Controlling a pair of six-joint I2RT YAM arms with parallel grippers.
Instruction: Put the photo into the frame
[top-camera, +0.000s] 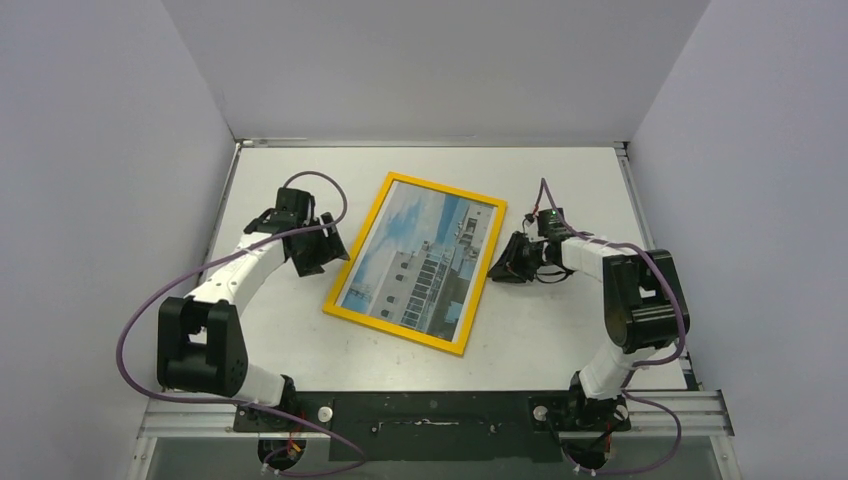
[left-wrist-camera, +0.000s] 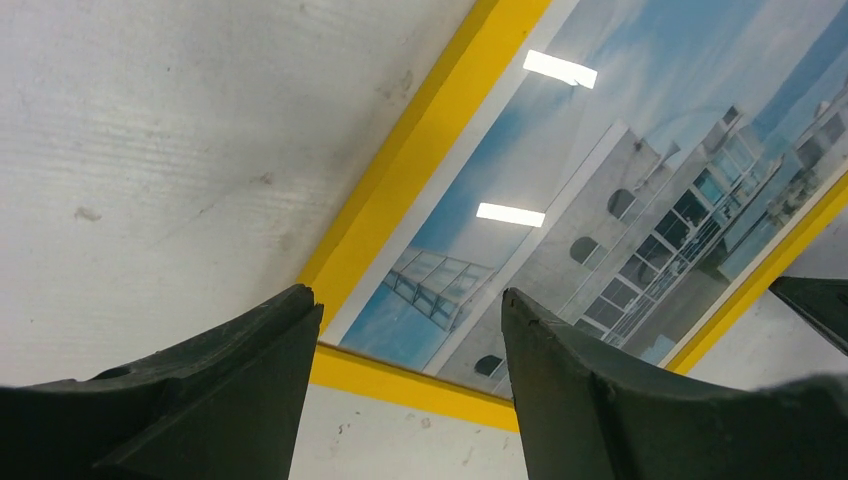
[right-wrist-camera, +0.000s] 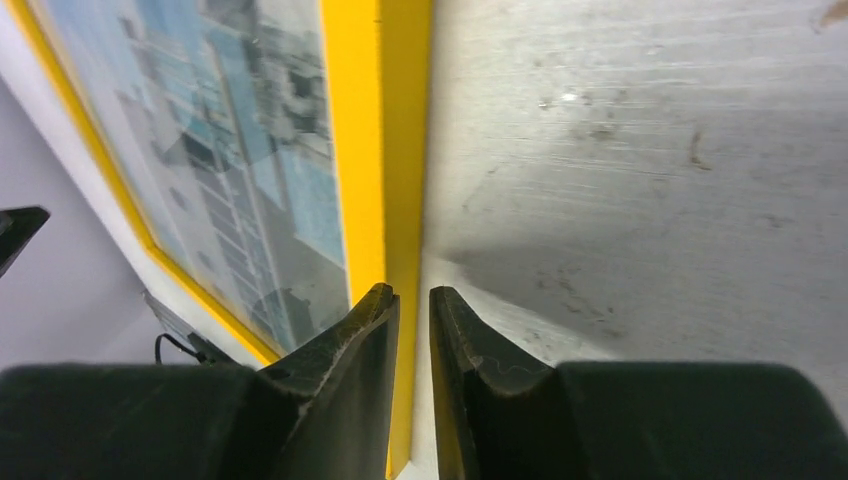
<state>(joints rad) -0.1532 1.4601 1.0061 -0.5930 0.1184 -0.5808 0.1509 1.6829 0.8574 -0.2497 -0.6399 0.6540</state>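
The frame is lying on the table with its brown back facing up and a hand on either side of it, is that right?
Not quite. The frame lies on the table with its yellow front facing up, and the photo shows inside it, as the top external view shows. The rest holds: the left hand is on one side and the right hand on the other.
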